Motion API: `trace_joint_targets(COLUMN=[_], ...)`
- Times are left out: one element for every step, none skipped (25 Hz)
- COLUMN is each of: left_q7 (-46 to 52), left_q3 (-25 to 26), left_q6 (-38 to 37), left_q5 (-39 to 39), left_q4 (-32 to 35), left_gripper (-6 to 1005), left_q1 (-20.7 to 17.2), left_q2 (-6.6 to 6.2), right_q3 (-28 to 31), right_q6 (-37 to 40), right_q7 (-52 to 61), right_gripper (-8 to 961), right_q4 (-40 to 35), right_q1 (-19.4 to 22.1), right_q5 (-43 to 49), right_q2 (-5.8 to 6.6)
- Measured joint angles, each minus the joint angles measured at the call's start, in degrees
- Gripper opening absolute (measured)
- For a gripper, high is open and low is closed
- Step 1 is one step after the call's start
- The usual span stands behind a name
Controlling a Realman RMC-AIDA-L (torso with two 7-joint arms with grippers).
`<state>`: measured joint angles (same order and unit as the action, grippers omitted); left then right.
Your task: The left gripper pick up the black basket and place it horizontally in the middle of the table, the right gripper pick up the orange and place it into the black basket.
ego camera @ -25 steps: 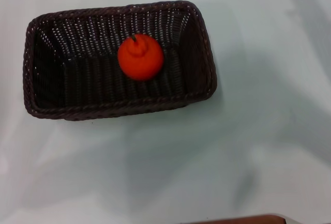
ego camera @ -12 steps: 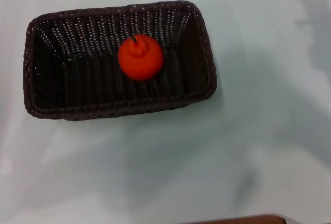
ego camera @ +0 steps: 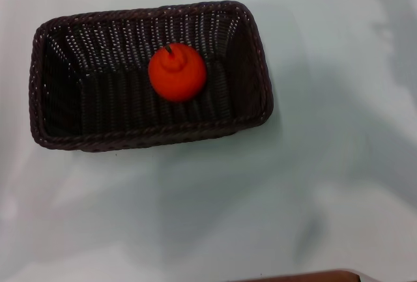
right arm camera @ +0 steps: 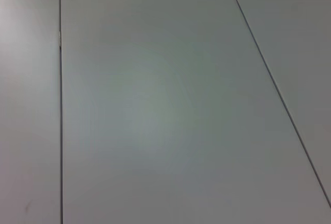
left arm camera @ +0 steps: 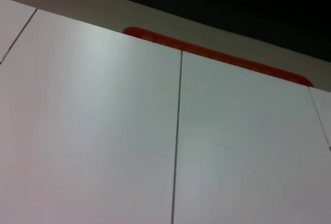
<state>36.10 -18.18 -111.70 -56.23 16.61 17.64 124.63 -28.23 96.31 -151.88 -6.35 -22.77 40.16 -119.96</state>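
The black basket [ego camera: 146,135] lies lengthwise across the white table [ego camera: 313,191] in the head view, a little left of the middle. The orange [ego camera: 176,72] rests inside the basket, right of its centre, stem up. Neither gripper shows in the head view. The left wrist view and the right wrist view show only flat white panels with thin seams, with no fingers, basket or orange in them.
A brown strip [ego camera: 306,275] runs along the near edge of the head view. A red band [left arm camera: 217,56] runs along beyond the far edge of the white panels in the left wrist view, with darkness beyond it.
The basket and the orange have not moved. Only the soft shadows on the table at the right have shifted a little.
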Motion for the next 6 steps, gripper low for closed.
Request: trace_joint_targets(left_q7=[0.00,0.00,0.00,0.00,0.03,0.06], left_q3=[-0.01,-0.01,0.02,0.09,0.18,0.28], left_q6=[-0.02,-0.06,-0.09,-0.09,-0.09,-0.10], left_q5=[0.00,-0.01,-0.02,-0.02,-0.03,-0.03], left_q4=[-0.01,-0.05,-0.09,-0.14,-0.18,-0.20], left_gripper=[886,886,886,886,886,886], left_q1=[-0.05,-0.12,-0.16,-0.19,-0.21,-0.24], left_q2=[0.00,0.00,0.00,0.00,0.00,0.00], right_q3=[0.00,0.00,0.01,0.03,0.03,0.03], right_q6=[-0.03,-0.05,-0.05,-0.06,-0.06,-0.06], right_q7=[0.00,0.02,0.05,0.09,0.14,0.19], right_gripper=[944,944,944,944,944,944], right_q4=[0.15,0.27,0.42,0.50,0.52,0.53], right_q1=[0.00,0.00,0.00,0.02,0.06,0.10], right_q5=[0.00,0.00,0.00,0.00,0.00,0.00], right_q2=[0.00,0.00,-0.01,0.00,0.00,0.00])
